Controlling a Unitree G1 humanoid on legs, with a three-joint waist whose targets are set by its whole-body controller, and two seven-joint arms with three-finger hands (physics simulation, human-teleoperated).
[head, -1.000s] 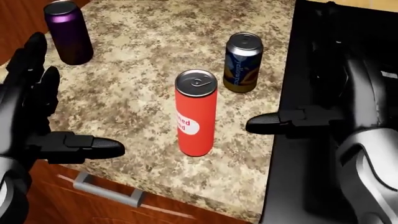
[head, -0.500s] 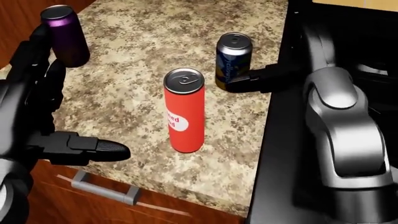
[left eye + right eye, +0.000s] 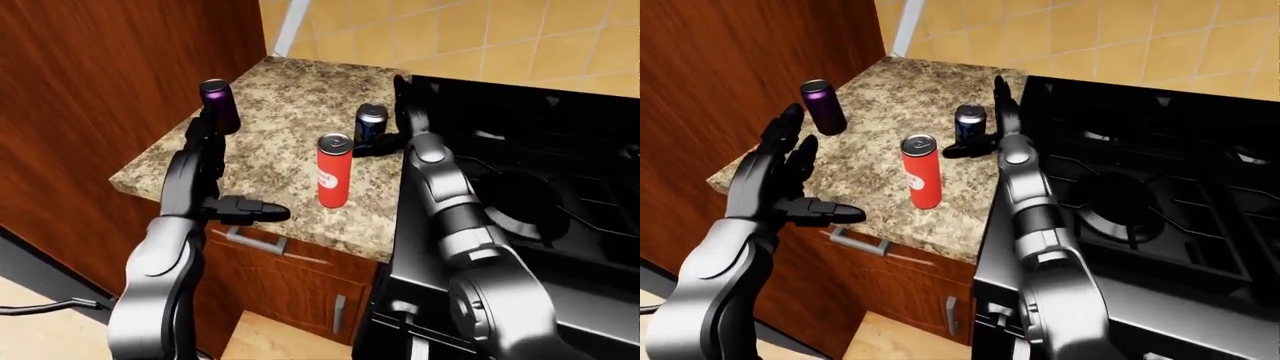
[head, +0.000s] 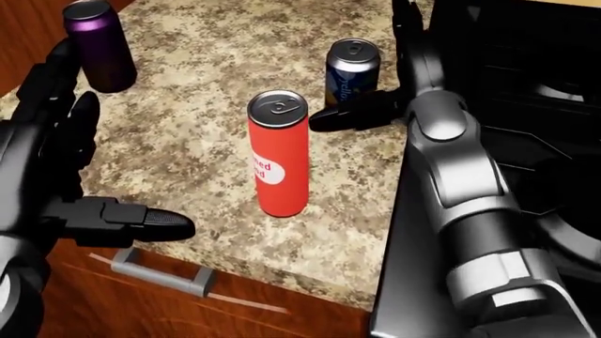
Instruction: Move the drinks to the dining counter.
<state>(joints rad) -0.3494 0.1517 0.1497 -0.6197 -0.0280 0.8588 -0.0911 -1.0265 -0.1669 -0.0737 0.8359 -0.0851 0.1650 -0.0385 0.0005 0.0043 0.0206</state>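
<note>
Three drink cans on the speckled stone counter (image 4: 206, 91): tall red can (image 4: 279, 163) in the middle, dark blue can (image 4: 350, 72) beside the black stove (image 3: 1160, 187), purple can (image 4: 96, 46) at top left. Right hand (image 4: 375, 105) open, thumb touching the blue can. Left hand (image 4: 56, 176) open, holding nothing.

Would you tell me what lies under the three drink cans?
The red can, the blue can and the purple can stand upright on the speckled granite counter. A wooden drawer with a metal handle shows below; its inside is hidden.
</note>
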